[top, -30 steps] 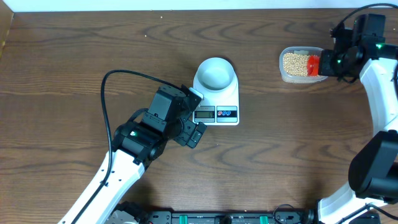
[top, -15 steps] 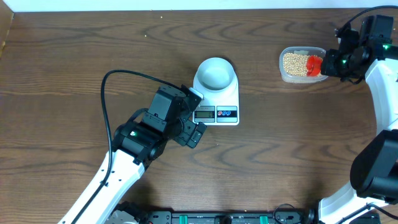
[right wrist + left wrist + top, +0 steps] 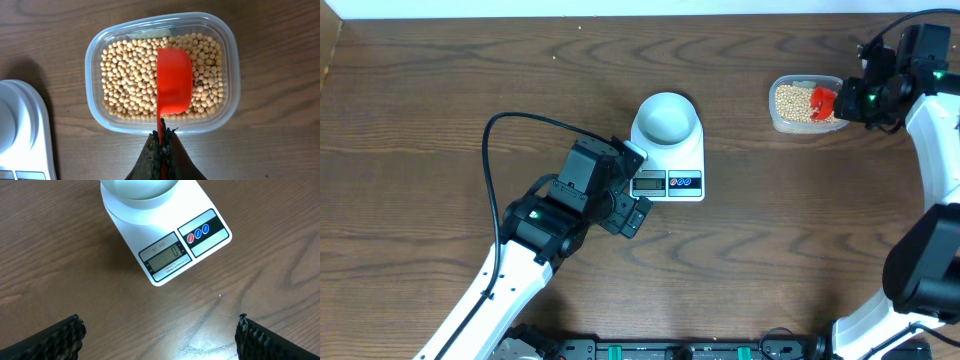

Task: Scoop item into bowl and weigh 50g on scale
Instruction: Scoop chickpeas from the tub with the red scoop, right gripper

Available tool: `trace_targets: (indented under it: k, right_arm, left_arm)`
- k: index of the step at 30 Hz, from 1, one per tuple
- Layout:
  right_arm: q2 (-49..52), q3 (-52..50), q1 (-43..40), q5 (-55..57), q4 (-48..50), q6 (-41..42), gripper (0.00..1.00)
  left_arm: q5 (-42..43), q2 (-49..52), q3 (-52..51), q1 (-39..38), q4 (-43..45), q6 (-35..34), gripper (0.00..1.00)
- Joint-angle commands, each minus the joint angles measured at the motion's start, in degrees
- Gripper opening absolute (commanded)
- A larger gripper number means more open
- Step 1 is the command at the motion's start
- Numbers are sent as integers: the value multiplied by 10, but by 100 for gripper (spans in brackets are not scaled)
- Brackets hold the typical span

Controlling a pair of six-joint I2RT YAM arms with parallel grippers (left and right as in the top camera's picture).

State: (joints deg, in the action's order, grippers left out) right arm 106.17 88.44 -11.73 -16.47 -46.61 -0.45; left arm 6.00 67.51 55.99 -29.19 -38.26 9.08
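The pale blue-grey bowl sits empty on the white scale; the scale's display reads 0. My left gripper is open and empty, just left of and below the scale's front. Tan beans fill a clear plastic tub at the far right. My right gripper is shut on the handle of a red scoop, whose cup hangs over the beans inside the tub.
The scale's red and blue buttons face the left gripper. The scale's corner shows left of the tub in the right wrist view. The table's back edge runs along the top.
The right gripper shifted slightly right with the red scoop, which now sits over the tub's right part. The left arm has not moved.
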Motion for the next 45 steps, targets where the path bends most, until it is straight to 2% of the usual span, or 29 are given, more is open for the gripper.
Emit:
trace_targets:
  k: [1, 13, 22, 32, 45]
  right_arm:
    - [26, 3, 9, -6, 3, 0, 1]
    - [42, 3, 8, -88, -9, 24, 1]
    - [48, 3, -33, -158, -9, 52, 1]
    - [115, 3, -46, -258, -1, 58, 1]
    - [116, 3, -85, -322, -5, 62, 1]
  left_arm:
    - [-5, 3, 6, 1, 2, 8, 98]
    - [-5, 3, 6, 1, 2, 8, 98]
    - [-5, 3, 6, 1, 2, 8, 98]
    - [-5, 3, 6, 1, 2, 8, 98]
    - [-5, 3, 6, 1, 2, 8, 98]
